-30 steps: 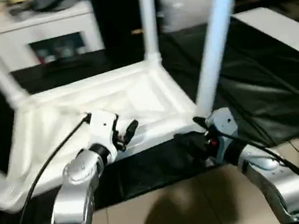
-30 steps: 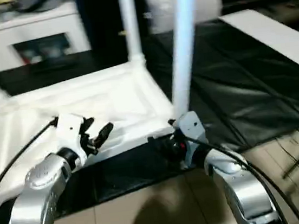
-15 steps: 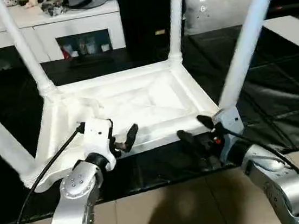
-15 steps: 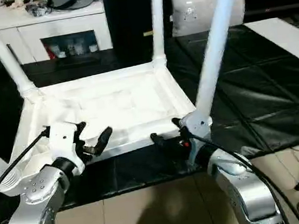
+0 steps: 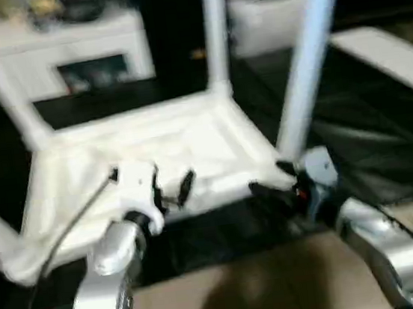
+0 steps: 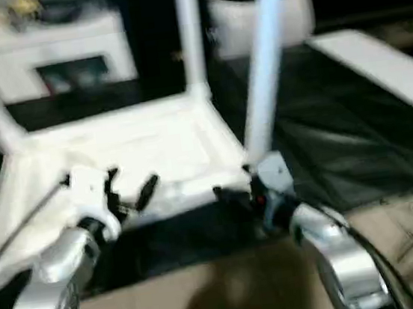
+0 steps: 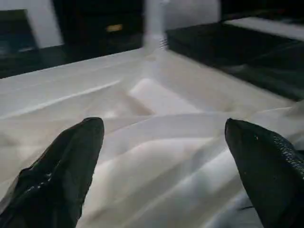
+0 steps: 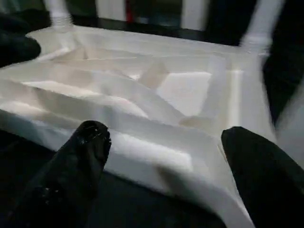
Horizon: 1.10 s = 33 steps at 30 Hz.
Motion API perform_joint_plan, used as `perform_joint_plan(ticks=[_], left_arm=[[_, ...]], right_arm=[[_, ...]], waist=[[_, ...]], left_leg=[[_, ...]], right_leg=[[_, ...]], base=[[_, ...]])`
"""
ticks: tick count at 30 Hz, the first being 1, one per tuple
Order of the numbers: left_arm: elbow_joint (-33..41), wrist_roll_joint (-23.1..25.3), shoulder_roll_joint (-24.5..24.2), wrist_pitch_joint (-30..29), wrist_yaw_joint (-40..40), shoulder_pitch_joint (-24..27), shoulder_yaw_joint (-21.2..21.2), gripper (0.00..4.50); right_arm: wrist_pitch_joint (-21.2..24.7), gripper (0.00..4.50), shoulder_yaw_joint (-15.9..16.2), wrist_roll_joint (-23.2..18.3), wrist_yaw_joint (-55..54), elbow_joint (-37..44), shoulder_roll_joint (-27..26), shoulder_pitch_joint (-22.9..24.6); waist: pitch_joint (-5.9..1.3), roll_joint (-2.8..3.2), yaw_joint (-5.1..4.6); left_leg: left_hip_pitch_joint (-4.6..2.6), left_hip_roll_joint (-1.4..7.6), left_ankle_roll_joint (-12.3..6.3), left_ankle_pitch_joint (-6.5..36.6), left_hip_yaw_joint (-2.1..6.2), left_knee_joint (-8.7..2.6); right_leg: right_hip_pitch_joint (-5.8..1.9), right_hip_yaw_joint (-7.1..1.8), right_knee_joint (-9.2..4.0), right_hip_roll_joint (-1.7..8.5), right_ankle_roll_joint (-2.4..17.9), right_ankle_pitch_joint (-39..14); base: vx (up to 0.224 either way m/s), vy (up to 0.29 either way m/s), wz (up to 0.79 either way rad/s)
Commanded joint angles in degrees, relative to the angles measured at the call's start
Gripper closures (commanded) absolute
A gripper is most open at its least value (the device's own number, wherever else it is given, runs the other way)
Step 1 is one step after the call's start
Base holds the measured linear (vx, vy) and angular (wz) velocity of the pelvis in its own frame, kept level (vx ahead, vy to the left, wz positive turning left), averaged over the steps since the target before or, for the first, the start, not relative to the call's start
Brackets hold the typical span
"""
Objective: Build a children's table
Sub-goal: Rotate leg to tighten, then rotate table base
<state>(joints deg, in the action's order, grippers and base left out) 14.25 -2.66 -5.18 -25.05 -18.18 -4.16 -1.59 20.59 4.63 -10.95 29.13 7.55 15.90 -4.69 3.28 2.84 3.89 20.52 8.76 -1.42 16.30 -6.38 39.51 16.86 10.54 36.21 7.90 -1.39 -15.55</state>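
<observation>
Jaws, left: I read my left gripper [image 5: 172, 192] as spread wide and empty, its fingers [image 7: 61, 166] hanging over the near rim of the children's table [image 5: 153, 150], touching nothing I can see.
Jaws, right: my right gripper [image 5: 274, 180] is also wide apart and holding nothing, just off the near corner where the nearest leg [image 5: 305, 52] rises.
Table position: it lies upside down on the black-covered work table [image 5: 368, 119], ribbed underside up; I count four legs standing in its corner sockets, the far leg [image 5: 215, 29] upright at the back.
Background: a white low cabinet [image 5: 66, 55] stands behind it, and a pale cushion [image 5: 265, 19] to its right.
Just changed: compared with half a second ago the whole head view has swung and dropped; the table and both grippers keep the same relation to each other, so I take it as camera motion, not a move of the parts.
Meaning for the task: all legs look seated, so I judge the assembly nearly done; what remains is probably gripping the rim and turning it upright.
</observation>
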Motion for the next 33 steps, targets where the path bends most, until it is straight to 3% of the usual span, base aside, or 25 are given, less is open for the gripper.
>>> perform_joint_plan(ticks=[1, 2, 3, 4, 5, 6, 7, 8, 9, 10, 11, 12, 13, 14, 15, 16, 18, 20, 21, 24, 28, 29, 30, 31, 33], left_arm=[[-0.08, 0.11, -1.26, -0.73, 0.23, 0.17, 0.34, 0.04], [-0.03, 0.17, -1.43, -0.76, 0.18, 0.2, 0.12, 0.04], [0.08, 0.22, -1.55, -0.78, 0.12, 0.28, -0.11, 0.04], [0.18, 0.24, -1.63, -0.94, 0.03, 0.38, -0.32, 0.04], [0.36, -0.03, -1.71, -0.67, -0.3, 0.63, -0.57, 0.04], [0.4, -0.08, -1.73, -0.63, -0.37, 0.68, -0.6, 0.04], [0.55, -0.14, -1.75, -0.56, -0.47, 0.82, -0.71, 0.04], [0.61, -0.16, -1.73, -0.57, -0.46, 0.88, -0.76, 0.04], [0.66, -0.23, -1.75, -0.53, -0.43, 0.92, -0.78, 0.04], [0.67, -0.29, -1.76, -0.51, -0.42, 0.93, -0.79, 0.04], [0.68, -0.46, -1.89, -0.45, -0.36, 0.94, -0.84, 0.04], [0.71, -0.56, -1.99, -0.28, -0.37, 0.97, -0.88, 0.04], [0.71, -0.64, -2.12, 0.09, -0.34, 0.98, -0.91, 0.04], [0.71, -0.67, -2.2, 0.32, -0.31, 0.99, -0.92, 0.04], [0.71, -0.67, -2.2, 0.32, -0.31, 0.99, -0.92, 0.04], [0.47, -0.59, -2.42, 1.69, -0.35, 0.83, -0.78, 0.04], [-0.08, -0.56, -2.72, 3.62, -0.69, 0.4, -0.5, 0.04], [-0.6, -0.7, -3.18, 5.04, -1.38, -0.02, -0.3, 0.04], [-0.75, -0.77, -3.4, 5.42, -1.71, -0.17, -0.25, 0.04], [-0.75, -0.77, -3.4, 5.42, -1.71, -0.17, -0.25, 0.04], [-0.99, -0.92, -3.79, 6.02, -2.27, -0.39, -0.2, 0.04], [-0.75, -1.85, -6.31, 5.64, -6.2, -0.66, -0.9, 0.04], [-0.09, -3.59, -10.44, 4.8, -12.47, -0.82, -2.05, 0.04], [1.28, -5.45, -14.06, 3.12, -17.87, -0.19, -3.0, 0.04], [2.69, -6.68, -16.94, 1.79, -21.45, 0.91, -3.63, 0.04]], right_arm=[[-1.55, 0.41, 1.04, 0.6, 0.59, -0.64, -0.22, -0.82], [-2.91, 0.41, 1.17, 1.19, 0.28, -1.03, -0.06, -0.69], [-2.34, 0.41, 0.94, 0.04, 1.28, -1.07, 0.1, -0.4], [-1.61, 0.41, 0.61, -0.65, 1.63, -0.97, 0.25, -0.2], [-0.3, 0.41, 0.23, -2.09, 2.94, -0.33, 0.66, 0.22], [-0.18, 0.41, 0.22, -2.21, 3.14, -0.18, 0.78, 0.3], [-0.05, 0.41, 0.35, -2.12, 3.5, 0.12, 1.23, 0.48], [-0.07, 0.41, 0.27, -2.12, 3.5, 0.27, 1.35, 0.62], [-1.61, 0.41, 0.08, -2.26, 3.93, 0.42, 1.28, 0.88], [-1.13, 0.41, -0.01, -2.55, 4.02, 0.84, 1.34, 1.18], [-0.63, 0.41, -0.06, -3.02, 4.14, 1.18, 1.32, 1.46], [-0.07, 0.41, 0.0, -3.54, 4.3, 1.65, 1.24, 1.7], [-0.42, 0.41, 0.58, -2.87, 4.16, 1.89, 1.46, 1.79], [-0.93, 0.41, 1.04, -2.09, 3.97, 1.93, 1.67, 1.78], [-0.93, 0.41, 1.04, -2.09, 3.97, 1.93, 1.67, 1.78], [-1.7, 0.41, 1.92, -1.1, 3.86, 1.79, 1.94, 1.65], [-1.66, 0.41, 2.13, -0.51, 2.95, 1.57, 1.71, 1.52], [-1.49, 0.41, 1.98, -0.36, 2.4, 1.46, 1.42, 1.56], [-1.58, 0.41, 2.01, -0.38, 2.51, 1.46, 1.42, 1.6], [-1.58, 0.41, 2.01, -0.38, 2.51, 1.46, 1.42, 1.6], [-1.77, 0.41, 2.08, -0.42, 2.88, 1.54, 1.46, 1.72], [-0.48, 0.41, 2.14, 0.25, 1.79, 1.8, 1.45, 1.76], [1.81, 0.41, 1.96, 1.32, -0.49, 2.2, 1.25, 1.81], [3.88, 0.41, 1.35, 2.34, -3.17, 2.28, 0.87, 1.69], [5.23, 0.41, 0.6, 2.91, -5.32, 2.18, 0.44, 1.54]], waist=[[-2.18, -0.2, 1.27], [-2.18, -0.2, 1.27], [-3.48, 1.68, -0.19], [-5.04, 3.55, -1.86], [-4.92, 2.09, -1.13], [-4.92, 2.09, -1.13], [-4.38, 1.42, 0.07], [-5.1, -0.24, 0.43], [-4.88, -3.6, 0.86], [-5.66, -6.62, 1.23], [-4.96, -4.8, 3.3], [-5.35, -4.43, 3.27], [-5.13, -3.7, 3.33], [-4.88, -2.39, 3.08], [-4.33, -0.72, 2.46], [-3.78, -0.34, 2.27], [-2.09, -0.92, 1.88], [-1.53, -1.04, 1.86], [-1.31, -1.31, 1.77], [-1.85, -1.35, 1.83], [-2.03, -1.49, 1.82], [-1.93, -1.38, 1.69], [-2.07, -0.61, 1.74], [-2.14, -0.82, 1.75], [-2.48, -0.63, 1.56]], left_leg=[[3.64, 1.83, -5.59, 4.39, 1.01, -5.57], [3.64, 1.83, -5.59, 4.39, 1.01, -5.57], [-0.31, 0.63, -10.37, 2.89, 4.98, -8.42], [-8.63, 4.27, -11.85, 0.36, 6.9, -8.2], [-9.72, 8.2, -21.91, -18.9, 10.72, -6.87], [-9.72, 8.2, -21.91, -18.9, 10.72, -6.87], [-7.44, 8.09, -22.69, -33.61, 8.51, -6.32], [-6.65, 6.36, -20.7, -48.74, 7.03, -4.42], [-2.78, -0.2, -13.21, -38.61, 3.33, -1.68], [1.1, -4.08, -10.28, -28.14, 2.27, -0.63], [2.2, -2.27, -4.85, -14.37, 2.52, -1.12], [2.39, -1.81, -2.28, -12.6, 2.47, -2.08], [2.18, -1.8, 1.39, -11.41, 2.08, -3.86], [1.23, -0.84, 2.11, -9.01, 2.13, -4.89], [0.8, 1.4, 2.76, -5.15, 3.3, -6.38], [0.35, 2.37, 2.64, -0.02, 3.56, -7.07], [-1.45, 3.16, 2.49, 18.59, 2.58, -8.5], [-2.11, 2.99, 3.52, 23.15, 2.11, -8.74], [-2.47, 2.69, 4.44, 25.06, 1.87, -9.05], [-1.52, 2.69, 4.04, 19.26, 1.68, -9.48], [-0.73, 2.96, 2.74, 13.55, 1.31, -9.69], [-0.79, 2.86, 2.73, 16.09, 1.23, -9.83], [-0.92, 2.75, 3.37, 17.41, 1.47, -10.05], [-0.88, 2.71, 3.48, 17.21, 1.6, -10.17], [-0.43, 2.89, 4.0, 13.88, 1.63, -10.33]], right_leg=[[-5.51, -1.49, -9.69, 4.6, 7.88, -32.38], [-5.51, -1.49, -9.69, 4.6, 7.88, -32.38], [-4.74, 0.71, -6.18, -2.38, 6.53, -17.21], [1.62, -1.05, -2.28, -3.94, 7.15, -12.22], [7.71, -5.25, 4.57, -3.64, 2.5, -6.18], [7.71, -5.25, 4.57, -3.64, 2.5, -6.18], [9.47, -7.31, 5.51, -2.48, -0.71, 0.65], [9.91, -10.04, 2.6, -0.7, -1.93, 11.47], [7.07, -13.33, -2.12, 1.23, -1.05, 25.44], [1.91, -15.4, -1.56, 1.07, -2.56, 35.45], [1.53, -16.31, -1.58, 4.98, 3.03, 56.91], [0.58, -15.27, -0.26, 4.16, 5.09, 63.38], [0.43, -13.09, -0.16, 1.09, 7.19, 62.16], [1.6, -12.01, -0.98, -0.52, 8.41, 48.73], [2.22, -10.87, -1.48, -0.68, 11.13, 28.8], [2.73, -10.56, -2.35, -0.86, 12.25, 17.54], [3.57, -11.21, -5.63, -0.01, 13.12, -12.67], [4.13, -11.33, -6.83, 0.45, 11.0, -23.13], [4.55, -11.16, -7.85, 0.63, 6.6, -32.75], [3.98, -11.07, -7.85, 0.91, 4.78, -31.02], [3.54, -10.9, -7.66, 1.23, 6.71, -24.67], [3.77, -10.85, -7.74, 1.17, 6.88, -25.86], [3.94, -10.89, -7.77, 1.02, 6.54, -26.06], [3.96, -11.02, -7.54, 0.96, 6.55, -25.08], [3.49, -10.94, -6.34, 0.78, 8.76, -16.64]], base=[[0.122, -0.002, 0.7], [0.148, 0.013, 0.62], [0.148, 0.013, 0.62], [0.221, 0.01, 0.55], [0.241, 0.013, 0.32], [0.241, 0.013, 0.32], [0.174, 0.024, 0.1], [0.051, 0.0, 0.07], [0.051, 0.0, 0.07], [-0.025, -0.029, 0.18], [0.0, 0.0, 0.0], [0.0, 0.0, 0.0], [0.01, -0.051, 0.03], [0.0, 0.0, 0.0], [0.0, 0.0, 0.0], [-0.076, -0.019, 0.01], [-0.091, -0.003, 0.08], [-0.077, -0.001, 0.13], [-0.076, -0.002, 0.1], [-0.073, -0.007, 0.03], [-0.013, -0.002, 0.01], [0.0, 0.0, 0.0], [0.0, 0.0, 0.0], [0.0, 0.0, 0.0], [0.0, 0.0, 0.0]])
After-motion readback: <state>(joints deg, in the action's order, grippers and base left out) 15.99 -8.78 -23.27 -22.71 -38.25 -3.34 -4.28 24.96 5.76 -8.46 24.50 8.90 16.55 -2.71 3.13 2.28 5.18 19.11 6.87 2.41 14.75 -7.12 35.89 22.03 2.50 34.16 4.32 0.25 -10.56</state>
